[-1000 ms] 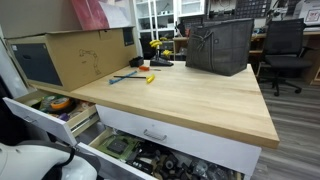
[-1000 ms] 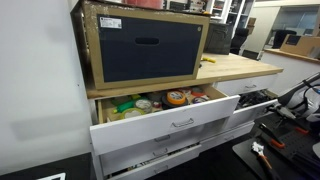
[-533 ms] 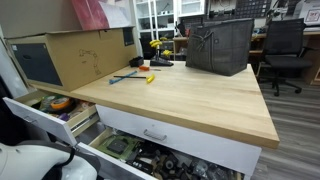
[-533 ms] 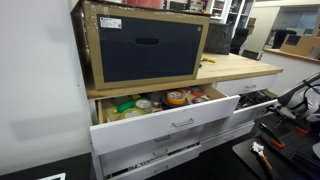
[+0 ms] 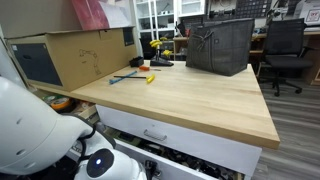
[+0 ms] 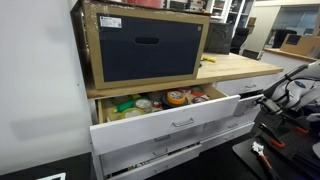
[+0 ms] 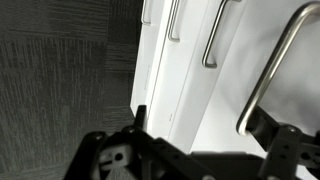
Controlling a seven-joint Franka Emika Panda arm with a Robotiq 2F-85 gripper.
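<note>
— Where did the gripper (image 7: 205, 128) sit in the wrist view?

— Along the bottom edge of the frame, black, facing a stack of white drawer fronts (image 7: 190, 90). Its fingers (image 7: 140, 118) stood wide apart and held nothing.

— What lay nearest to it?

— A steel handle (image 7: 272, 62), slanting from the upper right corner down toward the finger on the right of the frame. Its lower end came close beside that finger, but I could not tell whether they touched. Three more handles (image 7: 213, 35) hung along the top edge.

— And the rest of that view?

— Grey carpet (image 7: 60, 70) filled the left half.

— What did the outside cameras show?

— In an exterior view the white arm (image 5: 40, 125) filled the lower left corner, below a wooden top (image 5: 190, 95) with a cardboard box (image 5: 75, 55) at the upper left. In an exterior view the arm (image 6: 290, 88) showed at the right edge, low beside the drawers, and an open drawer (image 6: 170, 122) full of small items stood in the middle of the frame, under the box.
</note>
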